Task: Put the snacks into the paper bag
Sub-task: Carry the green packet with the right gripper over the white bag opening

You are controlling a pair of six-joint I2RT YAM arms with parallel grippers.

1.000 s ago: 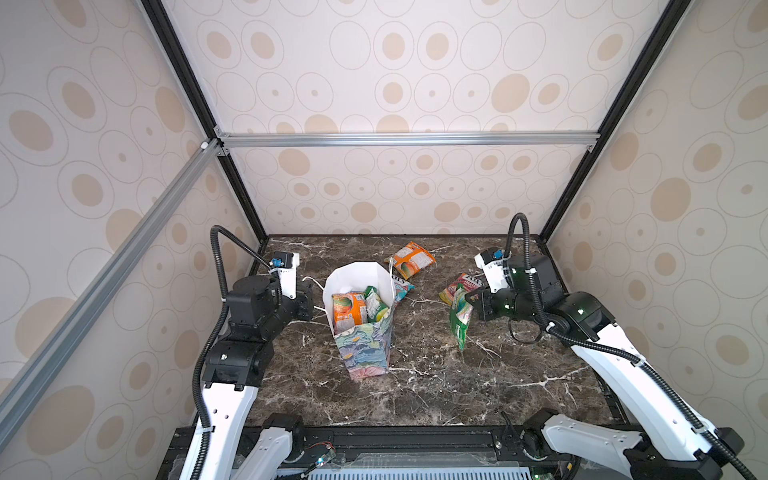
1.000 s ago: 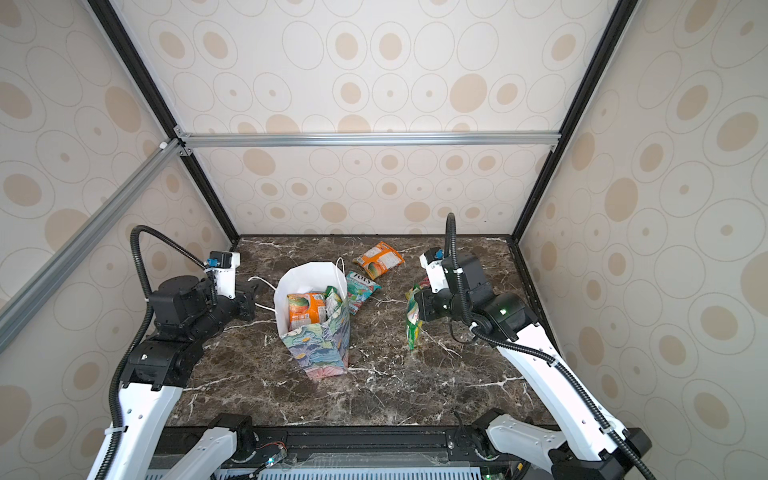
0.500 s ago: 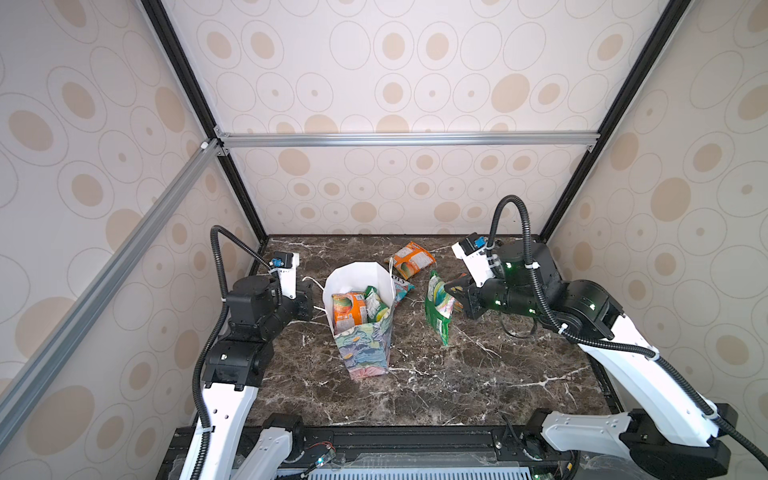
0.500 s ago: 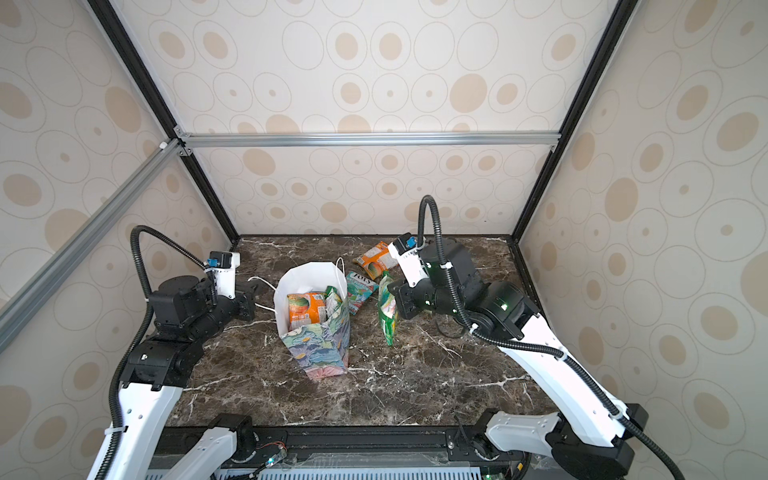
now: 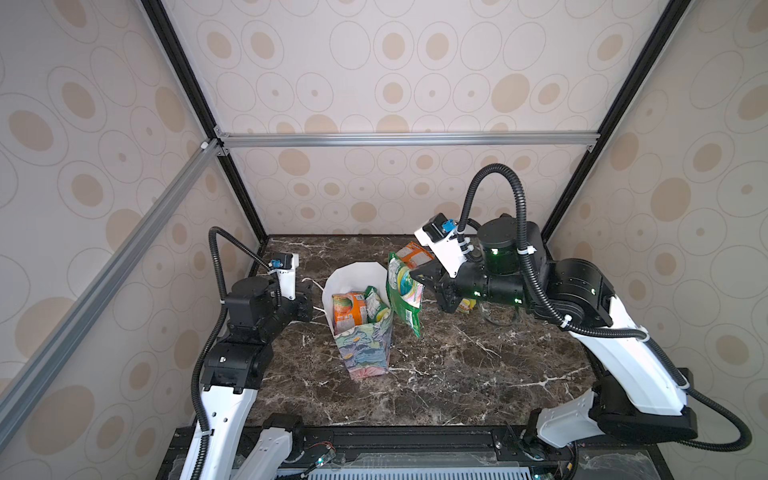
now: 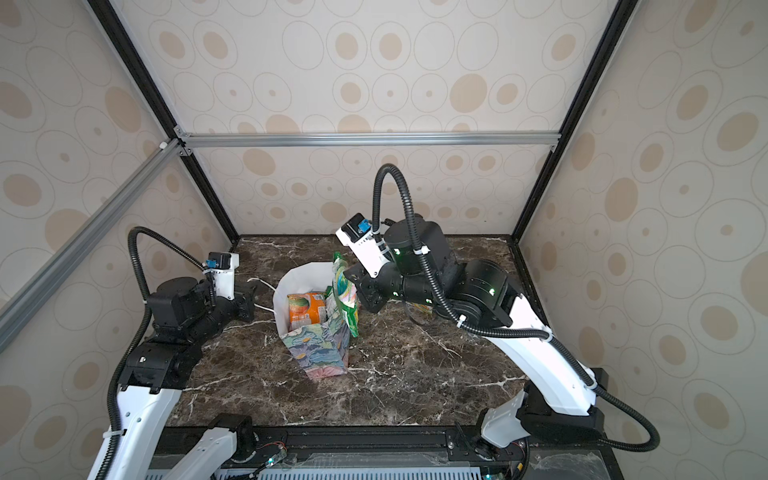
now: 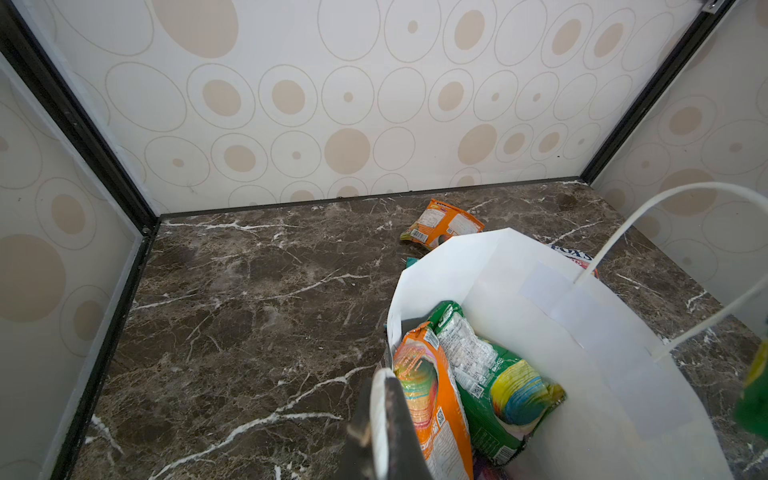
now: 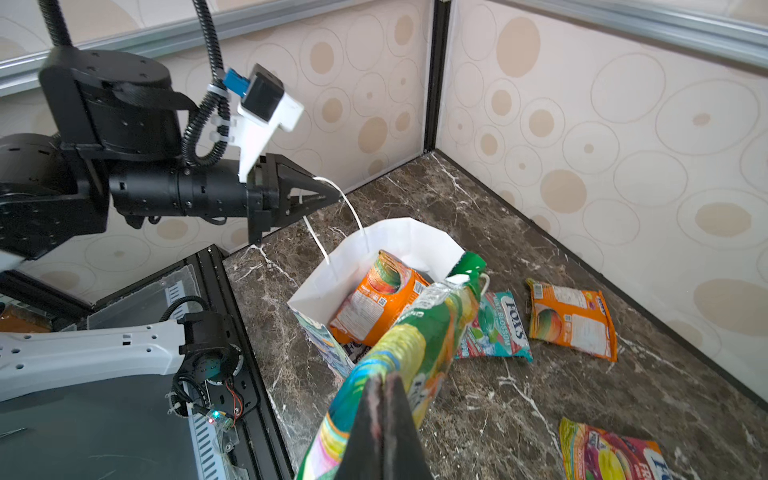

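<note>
The paper bag (image 5: 365,353) (image 6: 320,353) stands open mid-table, floral outside and white inside (image 7: 540,332). In it lean an orange packet (image 5: 349,307) (image 7: 424,395) and a green one (image 7: 498,374). My left gripper (image 5: 311,289) (image 8: 332,193) is shut on the bag's white cord handle (image 8: 353,212). My right gripper (image 5: 415,276) (image 8: 380,386) is shut on another green packet (image 5: 403,291) (image 8: 415,340), which hangs against the bag's right rim. Loose snacks lie behind and right of the bag: an orange packet (image 8: 569,316), a teal one (image 8: 498,328) and a red-yellow one (image 8: 606,453).
Patterned walls (image 5: 374,199) enclose the dark marble table (image 5: 457,374) on three sides, with black corner posts (image 5: 552,224). A black rail with wiring (image 5: 415,440) runs along the front edge. The bag's other handle (image 7: 665,199) arches up over its far side.
My right arm has swung left and upward, carrying the green packet from the right side of the table to the bag's right rim. The left arm and the bag have stayed put.
</note>
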